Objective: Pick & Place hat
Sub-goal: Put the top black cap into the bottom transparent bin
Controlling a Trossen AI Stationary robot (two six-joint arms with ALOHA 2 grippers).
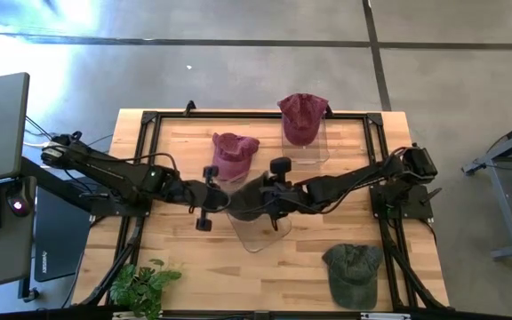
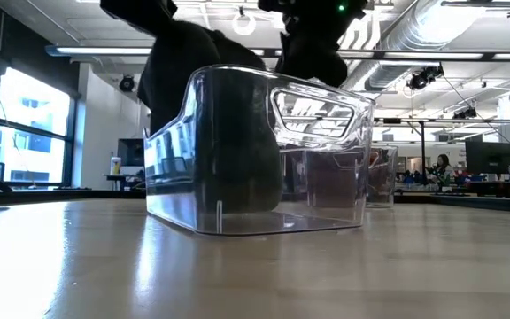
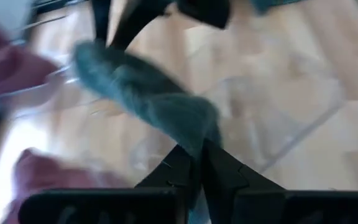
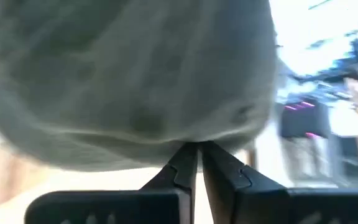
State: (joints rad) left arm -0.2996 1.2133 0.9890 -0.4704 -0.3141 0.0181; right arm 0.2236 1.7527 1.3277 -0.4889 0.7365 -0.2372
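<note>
The dark hat (image 1: 254,201) hangs over the clear bin (image 1: 265,233) at mid-counter, stretched between both tools: left tool (image 3: 199,163) and right tool (image 4: 199,155) each pinch an edge.

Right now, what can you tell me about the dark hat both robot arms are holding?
The dark hat is soft, grey-black fabric, crumpled and drooping. It hangs over the clear plastic bin near the table's middle, partly down inside it. The left claw pinches one edge and the right claw pinches the other, both shut on cloth.
</note>
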